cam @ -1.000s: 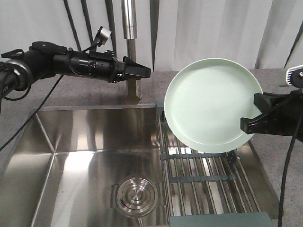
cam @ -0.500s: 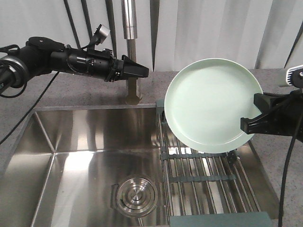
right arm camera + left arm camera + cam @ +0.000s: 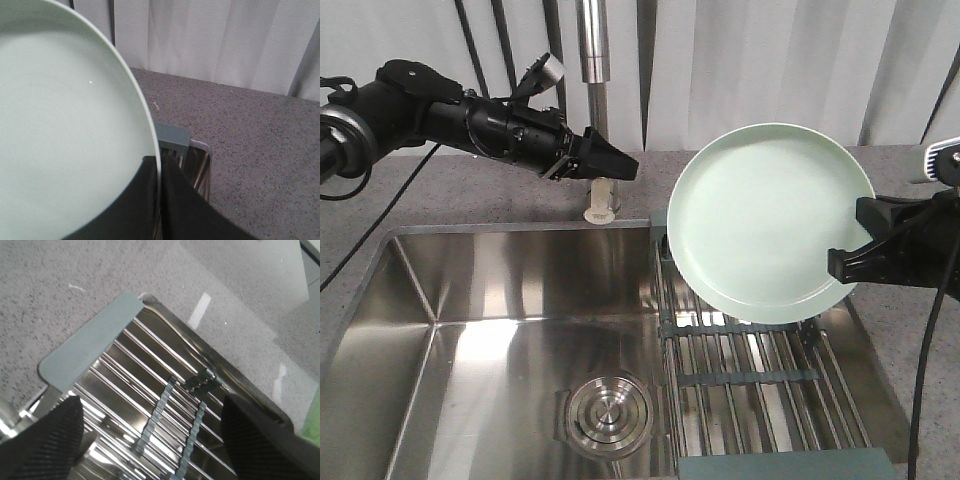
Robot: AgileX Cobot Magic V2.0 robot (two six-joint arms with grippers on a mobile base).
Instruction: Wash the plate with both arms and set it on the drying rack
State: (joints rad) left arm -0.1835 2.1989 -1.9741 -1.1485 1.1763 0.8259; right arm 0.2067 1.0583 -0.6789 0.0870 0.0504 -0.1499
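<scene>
Right claw point(image 3: 848, 262) first: it's clamped tight on the plate point(image 3: 770, 220), a finger on each face of the rim at the plate's lower right. The right wrist view shows that rim running straight into the closed jaws. The pale green plate hangs tilted up on edge, face toward us, over the back end of the drying rack point(image 3: 750, 375), toward the right edge of the counter. Its lowest rim hangs well above the steel rods.

Over to the left claw point(image 3: 613, 160): empty, fingers spread wide in its wrist view with only rack rods showing between them. It hovers at the back edge of the sink point(image 3: 470, 300), just in front of the faucet point(image 3: 592, 45) and well apart from the plate.

My read: this is the racking step, and the plate is nearly home. To do it well, come down slowly and let the bottom rim find a gap between rods before any weight goes on. That's a one-point pinch on a wide plate, so it'll want to swing about the fingers. Tip it gently and don't release until the rack clearly bears it. The left claw could steady the free rim; otherwise it's best out of the way. A slip leftward sends the plate into the basin, toward the drain strainer point(image 3: 608, 412).
</scene>
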